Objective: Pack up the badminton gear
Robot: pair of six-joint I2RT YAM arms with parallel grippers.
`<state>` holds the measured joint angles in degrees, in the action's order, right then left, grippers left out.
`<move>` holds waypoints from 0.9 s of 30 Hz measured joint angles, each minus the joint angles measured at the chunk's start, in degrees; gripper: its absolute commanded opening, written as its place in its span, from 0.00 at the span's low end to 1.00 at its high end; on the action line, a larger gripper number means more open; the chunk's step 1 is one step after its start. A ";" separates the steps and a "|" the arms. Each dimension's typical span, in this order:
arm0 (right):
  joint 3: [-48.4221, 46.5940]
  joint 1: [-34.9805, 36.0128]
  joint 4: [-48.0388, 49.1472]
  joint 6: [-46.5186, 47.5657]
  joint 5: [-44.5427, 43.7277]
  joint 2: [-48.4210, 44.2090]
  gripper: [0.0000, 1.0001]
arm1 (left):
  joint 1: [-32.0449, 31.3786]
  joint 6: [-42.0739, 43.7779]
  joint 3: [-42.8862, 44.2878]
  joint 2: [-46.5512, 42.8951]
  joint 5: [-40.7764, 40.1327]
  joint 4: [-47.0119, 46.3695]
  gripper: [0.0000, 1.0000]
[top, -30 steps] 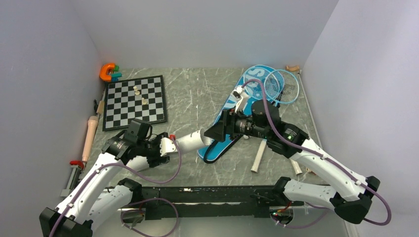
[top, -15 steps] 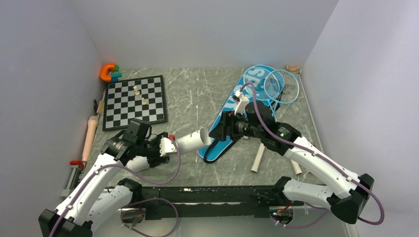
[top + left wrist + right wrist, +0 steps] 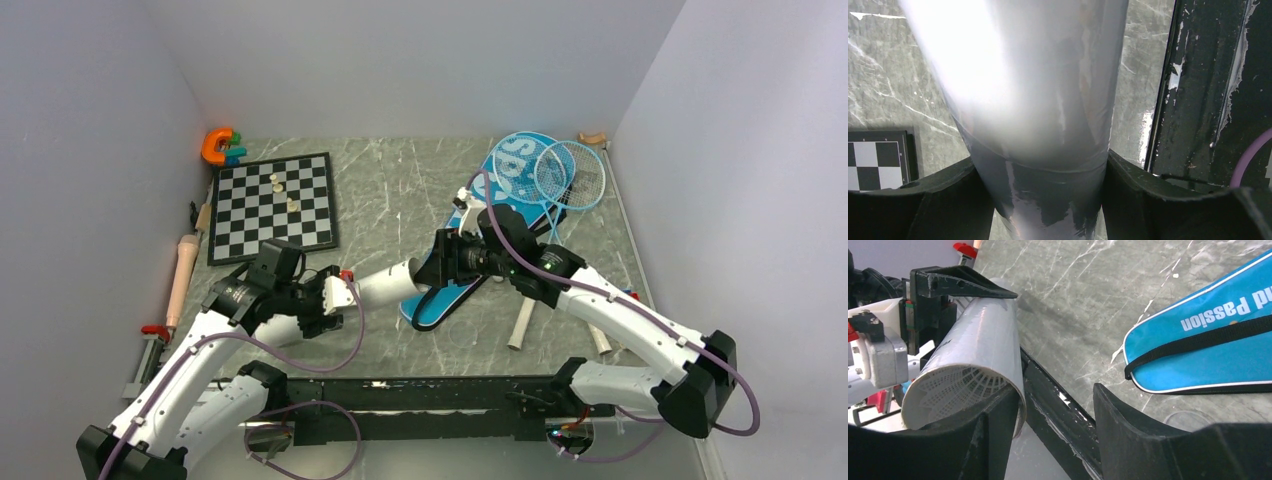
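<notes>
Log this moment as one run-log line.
left gripper: shut on tube | right gripper: open, at tube mouth | shuttlecock: inside tube mouth | rackets: outside bag

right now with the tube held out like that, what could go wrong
The tube slants mouth-up in the left hand, and a shuttlecock sits just inside its open mouth: a downward tilt may let it slide out. The open right hand has one finger close by the rim; a nudge could twist the tube.
</notes>
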<state>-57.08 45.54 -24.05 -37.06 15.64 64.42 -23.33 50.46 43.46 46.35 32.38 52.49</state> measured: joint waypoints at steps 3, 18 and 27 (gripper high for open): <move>0.15 0.72 1.31 -0.20 0.52 1.33 0.65 | 0.00 -0.37 0.13 0.00 0.31 0.33 0.10; -3.41 -11.32 -1.99 1.73 2.43 -5.75 0.88 | -0.02 0.61 -1.44 -0.02 0.68 0.57 0.10; -2.03 -27.78 -4.96 6.82 -3.37 -3.69 0.81 | -0.11 1.18 -1.79 -0.02 0.44 0.59 0.10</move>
<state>-59.11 17.76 -29.02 -30.24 12.27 60.73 -23.44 51.64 41.67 46.33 32.82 53.08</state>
